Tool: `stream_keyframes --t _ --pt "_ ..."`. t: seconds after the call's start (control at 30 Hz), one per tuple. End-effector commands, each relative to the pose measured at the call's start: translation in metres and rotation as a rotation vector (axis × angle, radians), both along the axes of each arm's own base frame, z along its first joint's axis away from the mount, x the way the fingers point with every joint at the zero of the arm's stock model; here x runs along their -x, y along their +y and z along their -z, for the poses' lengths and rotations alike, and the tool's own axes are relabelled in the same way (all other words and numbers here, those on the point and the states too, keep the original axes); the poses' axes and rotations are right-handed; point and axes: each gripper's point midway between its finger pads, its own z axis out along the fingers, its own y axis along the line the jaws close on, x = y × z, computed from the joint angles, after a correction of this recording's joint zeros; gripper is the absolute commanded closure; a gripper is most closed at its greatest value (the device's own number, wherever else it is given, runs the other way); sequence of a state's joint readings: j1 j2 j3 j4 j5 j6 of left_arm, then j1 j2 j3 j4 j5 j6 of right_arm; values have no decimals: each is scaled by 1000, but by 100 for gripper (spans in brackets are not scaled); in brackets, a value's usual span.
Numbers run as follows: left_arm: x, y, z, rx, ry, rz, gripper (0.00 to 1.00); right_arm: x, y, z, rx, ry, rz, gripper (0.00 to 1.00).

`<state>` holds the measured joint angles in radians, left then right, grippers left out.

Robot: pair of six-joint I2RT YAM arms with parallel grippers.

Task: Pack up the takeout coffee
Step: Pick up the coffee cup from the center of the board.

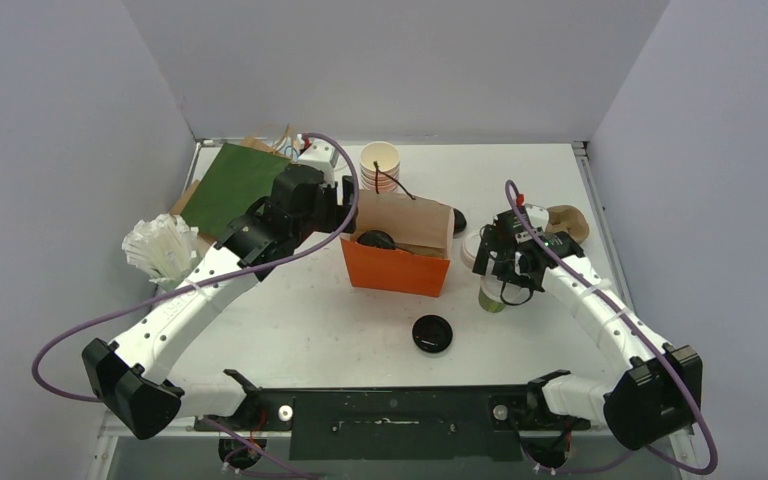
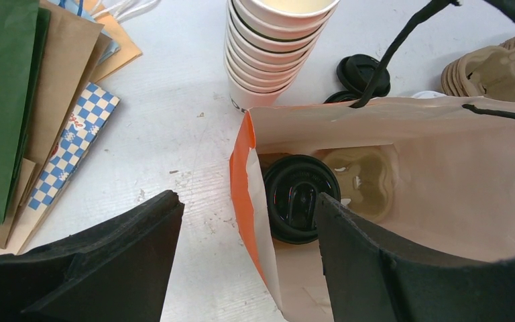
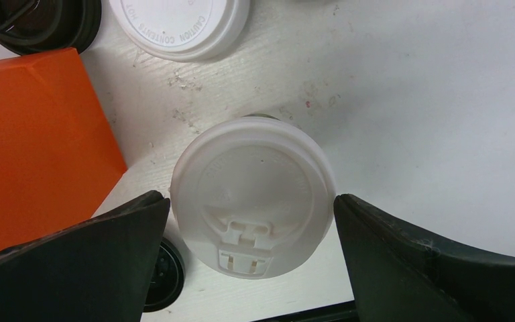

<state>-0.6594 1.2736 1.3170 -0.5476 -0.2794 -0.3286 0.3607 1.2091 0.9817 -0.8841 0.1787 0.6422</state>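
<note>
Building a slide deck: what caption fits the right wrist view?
Right gripper straddling a white-lidded paper coffee cup, beside the orange paper bag.

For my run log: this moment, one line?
right fingers open, flanking white-lidded green paper cup | left fingers straddle orange paper bag wall

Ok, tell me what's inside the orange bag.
Inside the orange bag sits a black lid over a pulp carrier tray. Anything beneath that lid is covered, and the bag's wall hides the remaining floor.

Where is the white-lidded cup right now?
Top view: the cup stands right of centre, just right of the orange bag, between the right gripper's open fingers.
</note>
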Motion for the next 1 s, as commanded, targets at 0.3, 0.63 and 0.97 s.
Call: stream_keyframes --t 0.3,0.63,0.97 --pt "-5 2 -19 47 -57 1 30 -12 -3 -5 43 -35 30 1" --pt "-5 4 -22 53 -61 3 30 -15 -2 -28 34 -74 20 14" --pt "-6 0 -20 60 -58 16 30 -13 -6 -35 53 -88 4 3"
